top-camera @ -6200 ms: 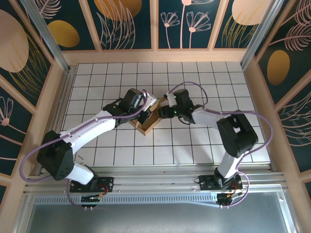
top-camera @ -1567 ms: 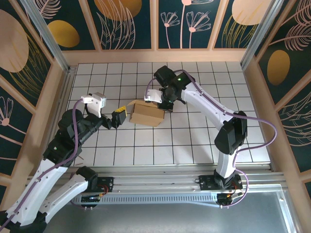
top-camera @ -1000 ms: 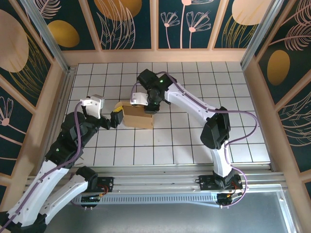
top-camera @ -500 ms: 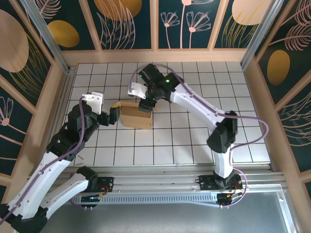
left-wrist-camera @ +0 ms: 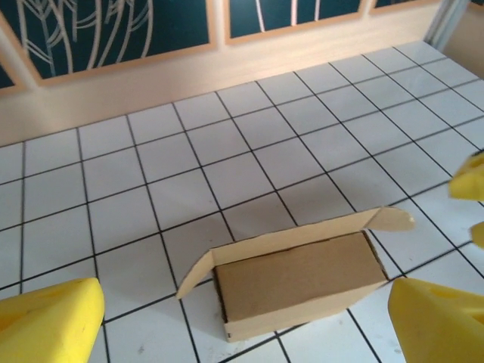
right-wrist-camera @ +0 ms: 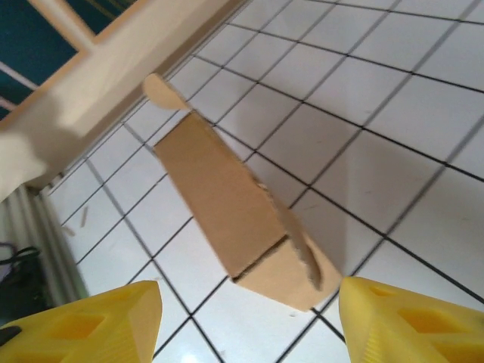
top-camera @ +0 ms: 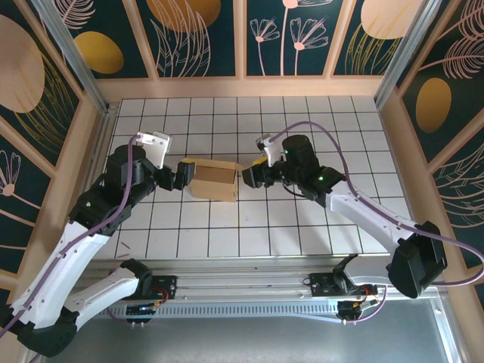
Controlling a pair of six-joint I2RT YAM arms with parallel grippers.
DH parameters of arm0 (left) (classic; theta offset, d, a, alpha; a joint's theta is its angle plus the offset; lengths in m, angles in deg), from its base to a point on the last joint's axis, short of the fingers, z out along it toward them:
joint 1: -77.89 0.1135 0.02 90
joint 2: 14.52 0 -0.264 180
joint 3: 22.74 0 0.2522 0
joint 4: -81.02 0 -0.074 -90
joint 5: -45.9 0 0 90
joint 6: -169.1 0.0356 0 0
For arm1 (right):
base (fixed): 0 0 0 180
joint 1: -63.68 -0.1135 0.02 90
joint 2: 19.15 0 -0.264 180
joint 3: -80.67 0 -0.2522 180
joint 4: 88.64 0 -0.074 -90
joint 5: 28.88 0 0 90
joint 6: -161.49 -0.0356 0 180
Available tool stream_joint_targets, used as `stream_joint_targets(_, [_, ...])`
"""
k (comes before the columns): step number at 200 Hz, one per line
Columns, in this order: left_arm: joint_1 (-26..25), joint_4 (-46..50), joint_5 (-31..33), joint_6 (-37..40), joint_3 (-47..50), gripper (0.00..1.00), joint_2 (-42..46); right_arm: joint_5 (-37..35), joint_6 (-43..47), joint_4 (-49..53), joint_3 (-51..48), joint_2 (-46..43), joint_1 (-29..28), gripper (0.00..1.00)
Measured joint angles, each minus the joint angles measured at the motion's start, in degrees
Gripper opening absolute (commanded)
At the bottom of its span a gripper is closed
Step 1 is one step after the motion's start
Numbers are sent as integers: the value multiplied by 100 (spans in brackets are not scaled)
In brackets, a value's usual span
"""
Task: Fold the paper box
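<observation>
The paper box is a low brown cardboard box on the white tiles, left of the middle. Its lid lies down over the top, and a narrow flap stands up along one long edge with a small tab at each end. My left gripper is open just off the box's left end, not touching it. My right gripper is open just off the right end. The left wrist view has the box ahead between the yellow fingers. The right wrist view has the box end-on between the spread yellow fingers.
Wooden walls ring the tiled floor at the back and both sides. A metal rail runs along the near edge by the arm bases. Bare tiles lie in front of, behind and to the right of the box.
My right arm has come off the top of the box and swung round to its right end. My left gripper has shifted up level with the left end. The box has barely moved.
</observation>
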Motion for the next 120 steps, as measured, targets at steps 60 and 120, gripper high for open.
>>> stream_joint_targets(60, [0,155,-120,-50,-20,97,-304,557,634,-26,741,1207,11,44])
stream_joint_targets(120, [0,153,-57,-68,-61,99,-496,413,1394,162,925,1368,63,62])
